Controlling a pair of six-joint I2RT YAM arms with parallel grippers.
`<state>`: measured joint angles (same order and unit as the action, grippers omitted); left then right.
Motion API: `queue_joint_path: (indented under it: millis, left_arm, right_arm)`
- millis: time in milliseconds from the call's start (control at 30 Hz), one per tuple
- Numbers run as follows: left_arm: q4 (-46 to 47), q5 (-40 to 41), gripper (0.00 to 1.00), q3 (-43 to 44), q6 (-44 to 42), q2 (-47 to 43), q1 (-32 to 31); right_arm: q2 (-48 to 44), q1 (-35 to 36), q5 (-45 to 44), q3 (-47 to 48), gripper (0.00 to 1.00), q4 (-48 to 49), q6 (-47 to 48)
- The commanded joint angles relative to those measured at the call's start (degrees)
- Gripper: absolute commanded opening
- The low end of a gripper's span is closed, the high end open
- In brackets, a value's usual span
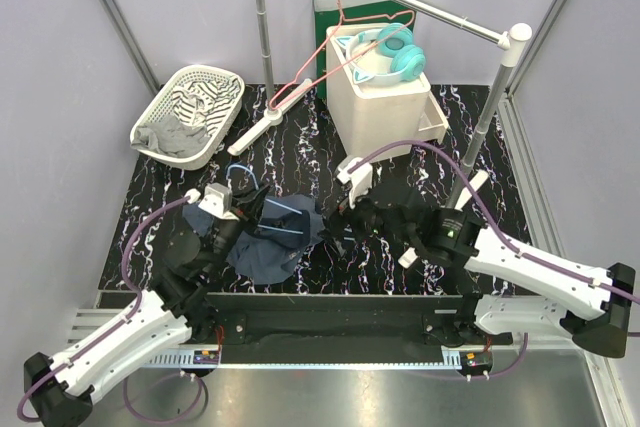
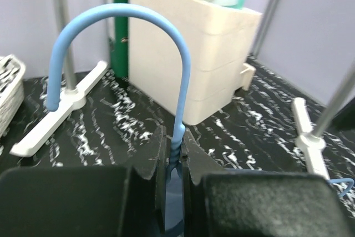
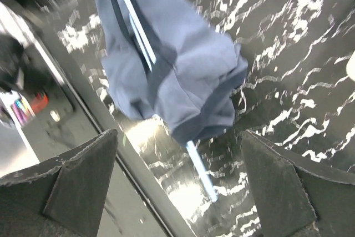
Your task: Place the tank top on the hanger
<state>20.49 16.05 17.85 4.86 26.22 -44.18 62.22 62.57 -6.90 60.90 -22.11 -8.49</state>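
Half done, I'd say: left gripper (image 2: 173,149) clamps the hanger (image 2: 119,9) by its neck, the top (image 3: 177,70) hangs bunched on it, unsquared; right gripper (image 3: 178,137) stands wide open, empty.

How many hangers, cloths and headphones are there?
Hangers: 2, light-blue hanger and pink-red hanger
Cloths: 3, tank top, grey cloth, striped cloth
Headphones: 1
Total: 6

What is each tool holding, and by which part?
The left tool pinches the thin light-blue hanger at its neck below the hook; the right tool is open, empty.
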Motion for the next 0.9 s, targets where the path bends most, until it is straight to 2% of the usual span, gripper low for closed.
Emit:
queue_joint_path:
  millis: [0, 200, 300, 400, 433, 500, 633, 667, 700, 767, 833, 867]
  left_arm:
    - [6.8, -8.7, 0.00, 0.3, -0.6, -0.9, 0.1]
    - [6.3, -12.8, 0.00, 1.4, -0.7, 1.0, 0.0]
    - [6.1, -13.5, 0.00, 1.8, -0.8, 1.5, 0.0]
    - [6.0, -13.8, 0.00, 1.8, -0.8, 1.2, -0.1]
    - [5.8, -13.7, 0.00, 1.8, -0.9, 1.1, -0.1]
    - [5.7, -13.6, 0.00, 1.8, -1.0, 1.0, 0.0]
    - [5.7, -13.8, 0.00, 1.8, -1.0, 1.0, 0.0]
    - [5.8, -13.7, 0.00, 1.8, -0.9, 1.2, -0.1]
    - [5.8, -13.4, 0.00, 1.9, -0.9, 1.3, 0.0]
    - [5.6, -12.9, 0.00, 2.0, -0.8, 1.6, 0.0]
    - [5.1, -12.3, 0.02, 2.5, -0.7, 1.8, 0.0]
    - [5.0, -12.2, 0.08, 2.5, -0.5, 1.8, 0.0]
  right_arm:
    - [-0.2, -0.2, 4.7, -2.5, 1.00, 2.6, 4.4]
    - [1.2, -0.2, 10.8, -5.0, 1.00, 8.7, 6.9]
    - [3.8, -0.2, 13.7, -4.1, 0.96, 9.2, 7.3]
    - [6.9, -0.1, 14.0, -3.3, 0.86, 9.3, 7.4]
    - [8.3, -0.1, 14.4, -3.1, 0.80, 9.2, 7.3]
    - [9.3, -0.2, 14.5, -2.8, 0.75, 9.2, 6.9]
    - [10.9, -0.2, 13.5, -2.5, 0.51, 9.5, 5.9]
    - [11.0, 0.0, 13.1, -2.4, 0.20, 9.5, 5.2]
    - [11.2, 0.0, 11.8, -2.4, 0.10, 9.5, 4.5]
    - [11.3, 0.0, 10.9, -3.2, 0.00, 10.9, 3.3]
    - [10.8, 0.1, 9.2, -5.9, 0.00, 14.7, 2.2]
    - [10.4, 0.1, 8.7, -7.1, 0.00, 16.6, 0.6]
